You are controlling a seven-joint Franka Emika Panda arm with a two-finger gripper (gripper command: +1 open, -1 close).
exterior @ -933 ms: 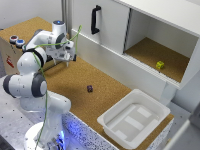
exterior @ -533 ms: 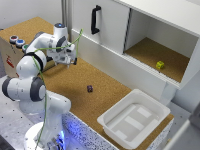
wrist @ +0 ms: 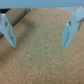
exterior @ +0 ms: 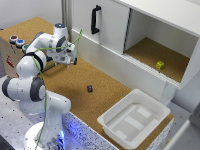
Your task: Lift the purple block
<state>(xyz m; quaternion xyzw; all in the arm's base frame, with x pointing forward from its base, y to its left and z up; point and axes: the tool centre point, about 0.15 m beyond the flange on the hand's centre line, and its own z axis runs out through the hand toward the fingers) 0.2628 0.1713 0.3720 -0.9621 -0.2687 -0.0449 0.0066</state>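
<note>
The purple block [exterior: 90, 88] is a tiny dark cube lying on the cork surface in the middle of the exterior view. My gripper [exterior: 70, 62] hangs above the cork to the exterior view's left of the block and further back, well apart from it. In the wrist view the gripper [wrist: 38, 41] is open, its two light blue fingers [wrist: 7, 31] spread wide over bare cork with nothing between them. The block does not show in the wrist view.
A yellow-green cube [exterior: 160, 65] sits inside the open white cabinet [exterior: 150, 30] at the exterior view's right. A white tray [exterior: 132, 120] stands at the front right. A box with coloured buttons [exterior: 17, 41] is at the far left.
The gripper has not moved. The block has not moved.
</note>
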